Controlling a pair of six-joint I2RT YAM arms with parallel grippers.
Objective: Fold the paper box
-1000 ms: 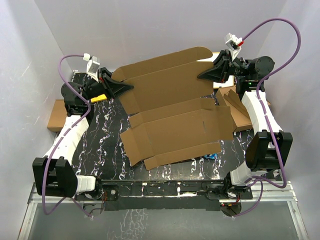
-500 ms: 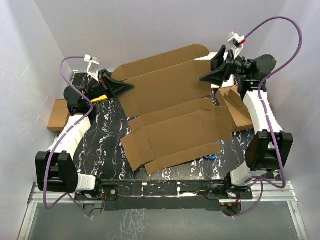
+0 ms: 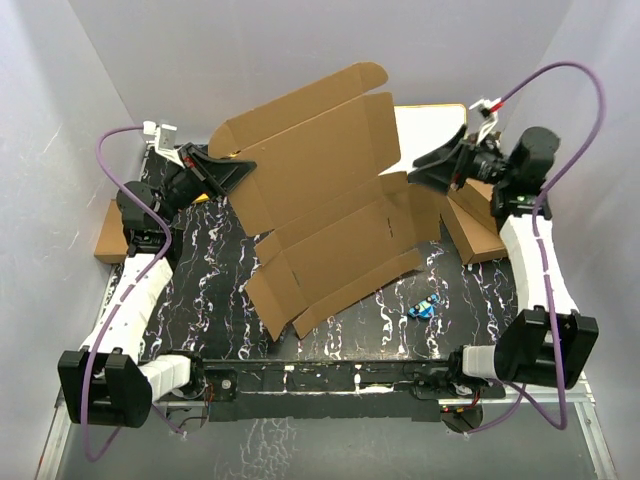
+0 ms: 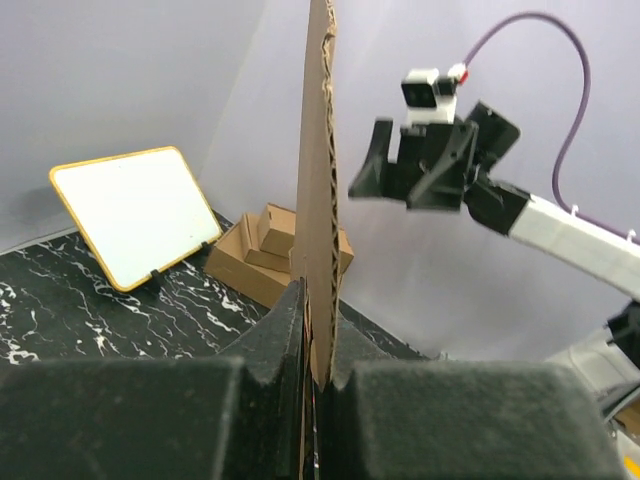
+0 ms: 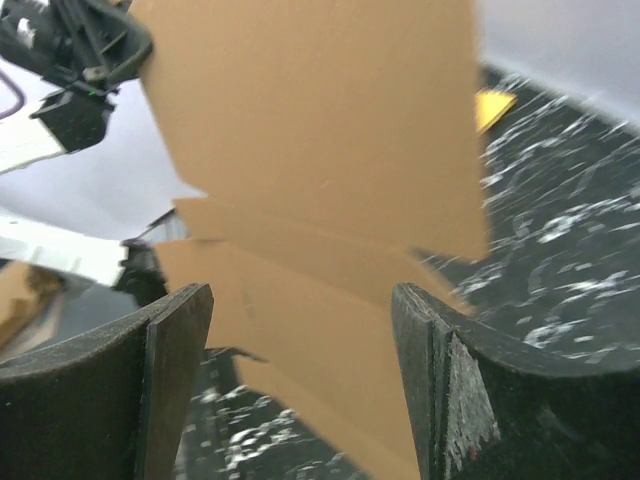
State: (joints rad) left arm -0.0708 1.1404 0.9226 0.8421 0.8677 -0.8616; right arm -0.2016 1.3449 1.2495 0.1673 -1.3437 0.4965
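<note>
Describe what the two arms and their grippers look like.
The left arm and right arm have white shells with black joints. The left gripper and right gripper have black wedge-shaped fingers. A thin purple cable loops off each wrist beside a small white camera mount; the right one shows red.

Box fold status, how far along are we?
Early. Done: the paper box is creased and its far side is tipped up off the table, but it is an open sheet with no walls standing. In hand: the left gripper is shut on its left edge; the right gripper is open, gripping nothing. Left: raise the sides, tuck the flaps, close the lid.
</note>
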